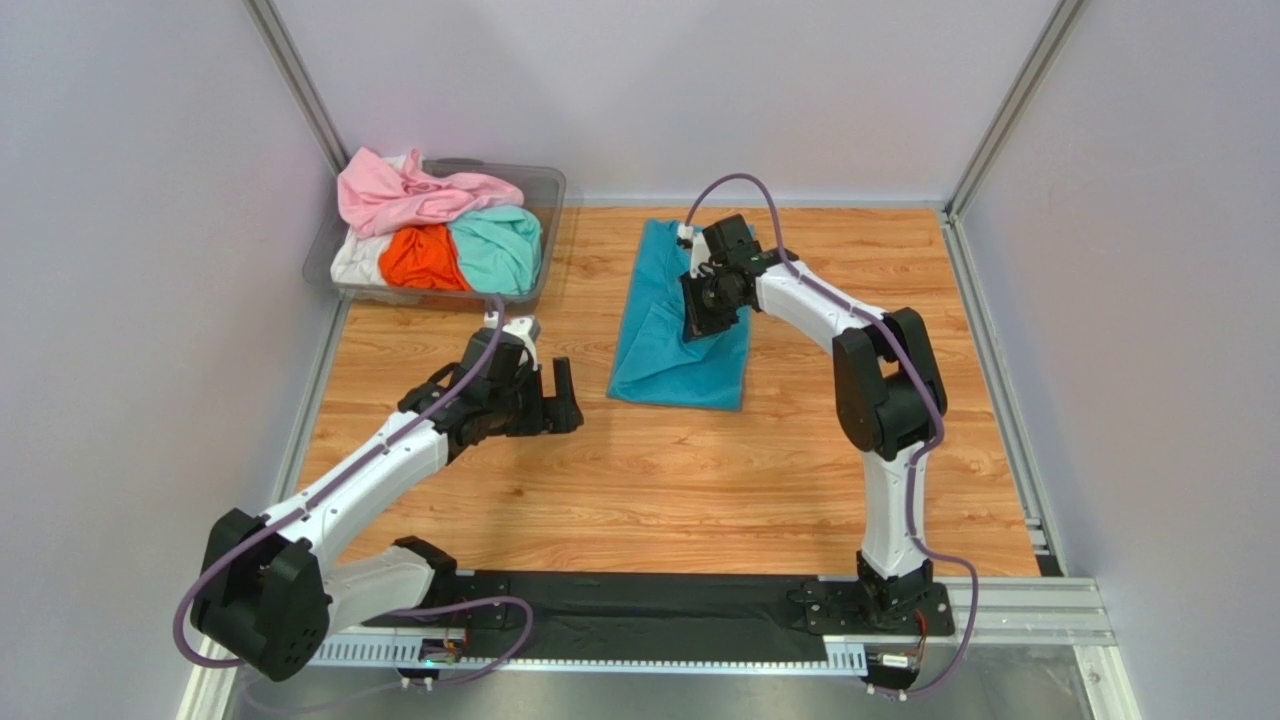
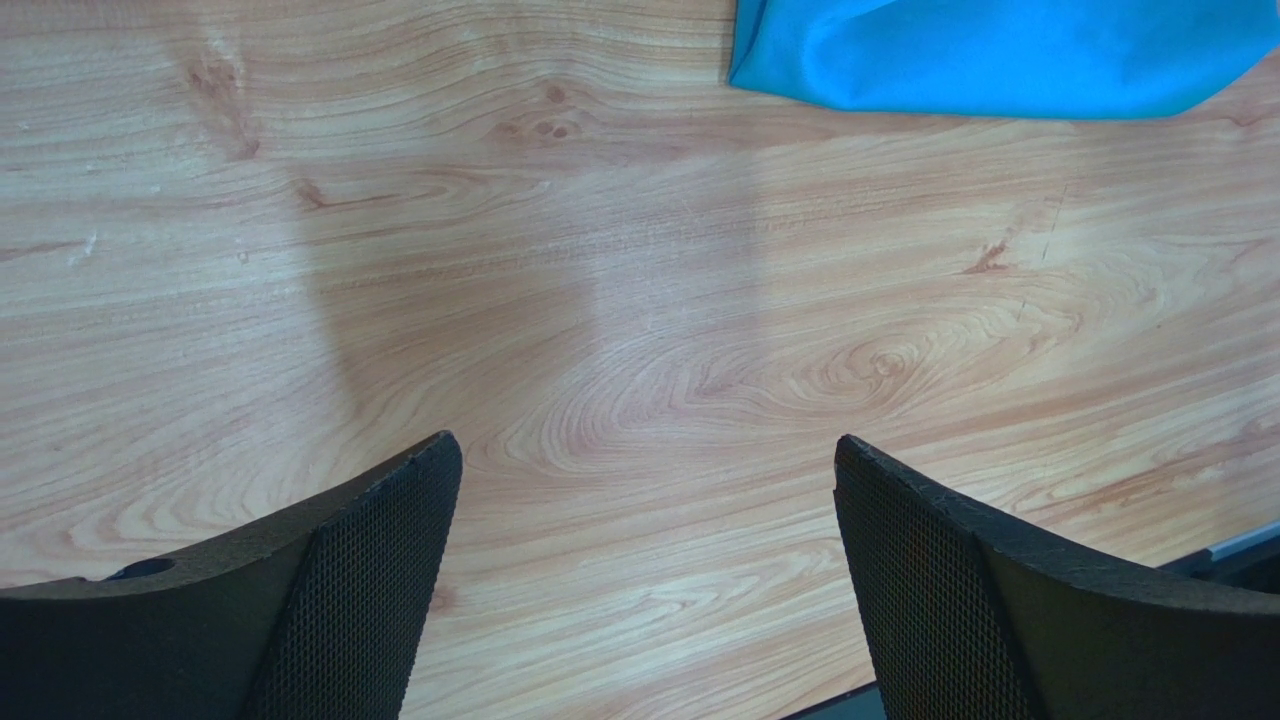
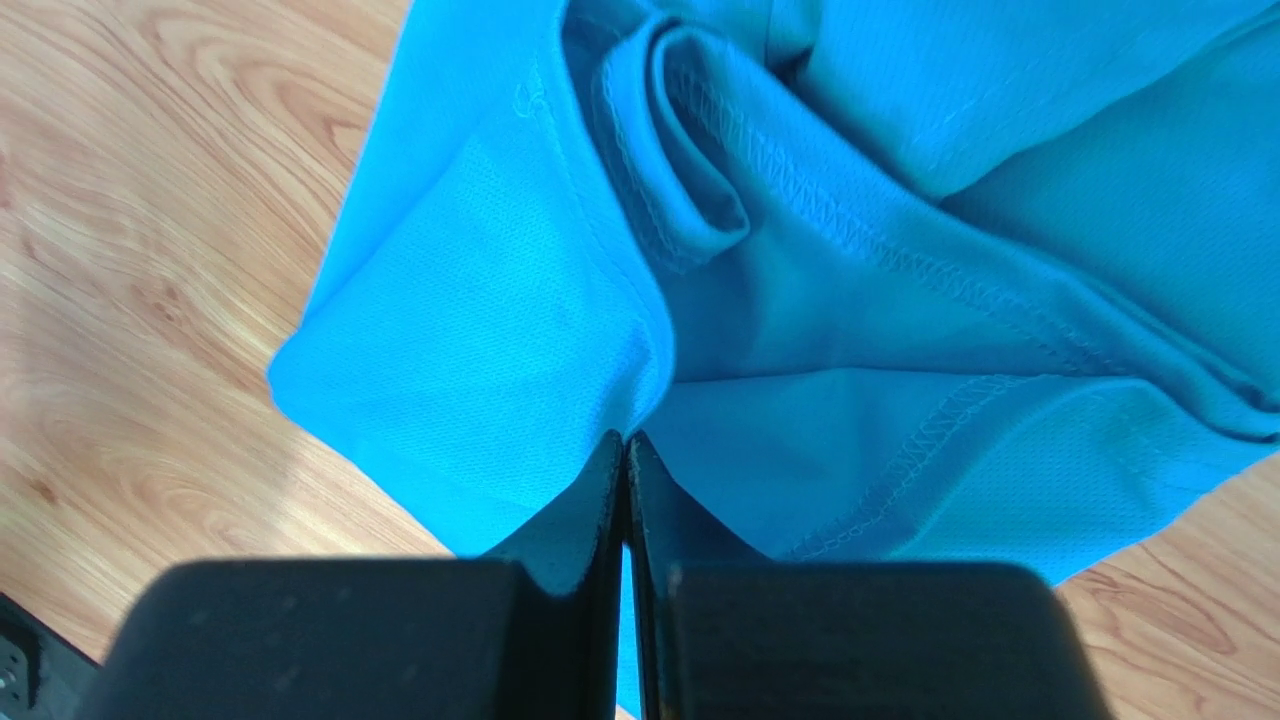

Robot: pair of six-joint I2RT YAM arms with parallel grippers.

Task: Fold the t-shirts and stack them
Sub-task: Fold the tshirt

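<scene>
Teal-blue t-shirt [image 1: 669, 353] on the bench [image 1: 676, 495], pinched by the right end effector [image 3: 624, 465].
The shirt lies folded into a long strip from the far edge toward the bench's middle, the right fingers pressed together on a fold of its cloth. At the far left corner a clear tub [image 1: 549, 188] holds pink [image 1: 421, 192], orange [image 1: 421, 258], mint [image 1: 501, 248] and white [image 1: 353, 263] shirts. The left end effector [image 1: 564, 402] hangs over bare wood, fingers wide apart, holding nothing.

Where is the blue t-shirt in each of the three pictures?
Top view: the blue t-shirt lies right of the middle, under the right gripper.
Left wrist view: the blue t-shirt shows only an edge, in the top right corner.
Right wrist view: the blue t-shirt fills most of the picture, pinched.
Shared landmark: the wooden table.
</scene>
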